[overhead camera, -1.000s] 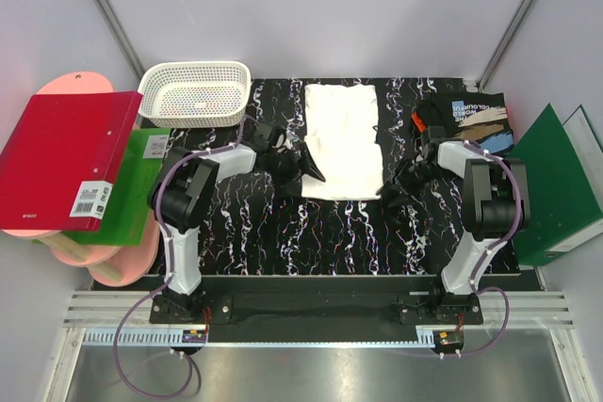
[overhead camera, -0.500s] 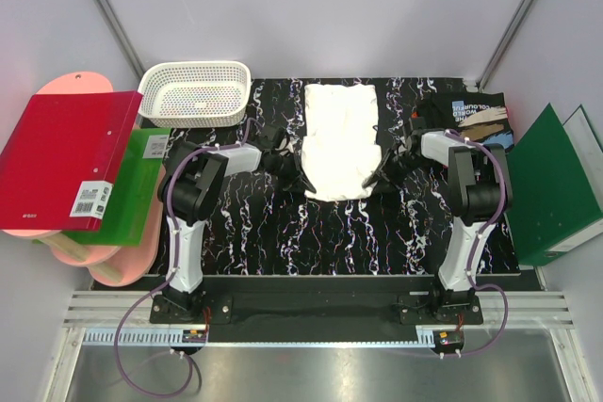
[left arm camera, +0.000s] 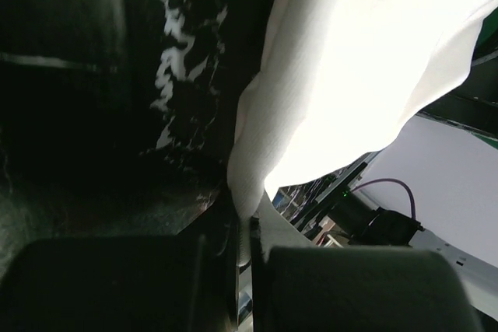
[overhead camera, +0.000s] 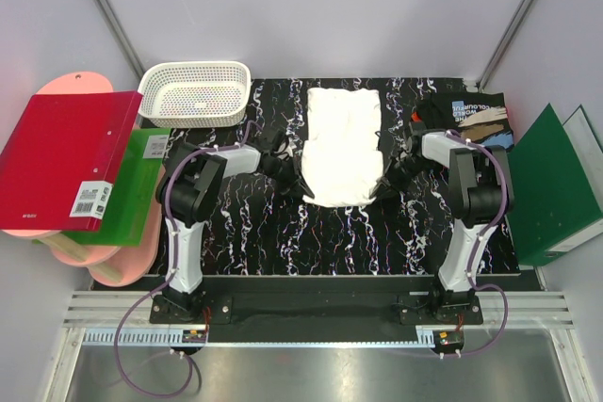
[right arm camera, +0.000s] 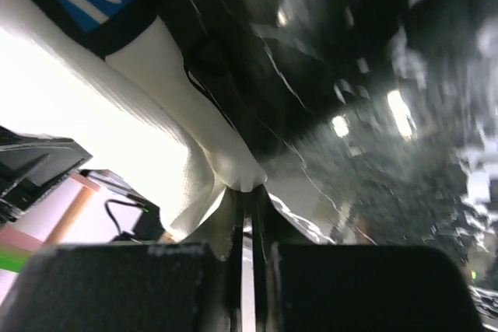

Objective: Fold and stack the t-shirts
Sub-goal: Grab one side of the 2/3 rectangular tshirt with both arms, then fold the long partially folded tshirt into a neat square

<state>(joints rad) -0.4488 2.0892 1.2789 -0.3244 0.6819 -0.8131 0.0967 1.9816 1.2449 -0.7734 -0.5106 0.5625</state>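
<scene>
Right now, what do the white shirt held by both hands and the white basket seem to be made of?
The white t-shirt looks like soft matte knit cloth: it drapes and bunches where the left hand and right hand pinch it, and a fine texture shows up close. The basket looks like stiff white plastic, probably moulded, with a regular lattice of holes.

The black table (overhead camera: 273, 233), veined with white marbling, carries a white t-shirt (overhead camera: 344, 138) spread between the left gripper (overhead camera: 301, 179) and the right gripper (overhead camera: 382, 178). Each gripper is pinched onto a near corner of the shirt, and the cloth runs away from both sets of fingertips toward the far edge. Beyond the left gripper and out to its side sits a white lattice basket (overhead camera: 193, 118). Just beyond the right gripper, to its outer side, lies a folded black t-shirt (overhead camera: 468, 112), print up.
</scene>
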